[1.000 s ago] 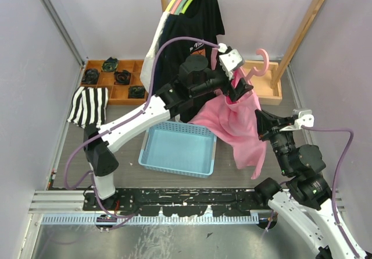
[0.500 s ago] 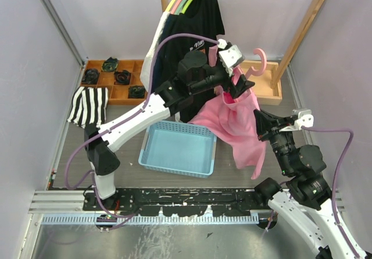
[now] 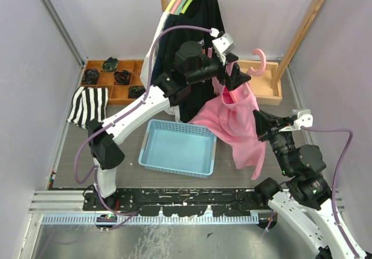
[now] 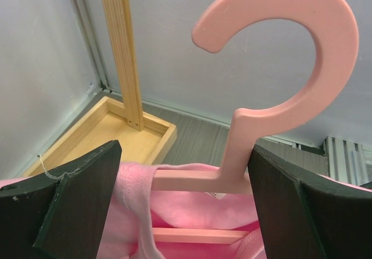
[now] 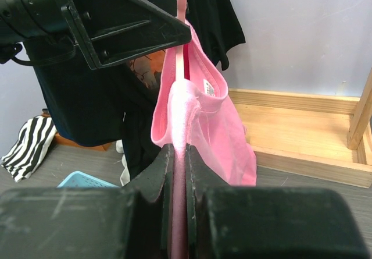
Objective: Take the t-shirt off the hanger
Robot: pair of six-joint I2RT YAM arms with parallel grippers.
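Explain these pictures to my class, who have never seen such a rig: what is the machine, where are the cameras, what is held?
These are two robot arms bolted to the near edge of a table, each ending in a two-finger gripper. The wide picture looks down from above and behind them; the other two come from cameras on each wrist. The left gripper is open, its fingers either side of the pink hanger, not gripping it. The right gripper is shut on the pink t-shirt draped on that hanger. On the table lie a blue basket and a striped cloth; black shirts hang behind.
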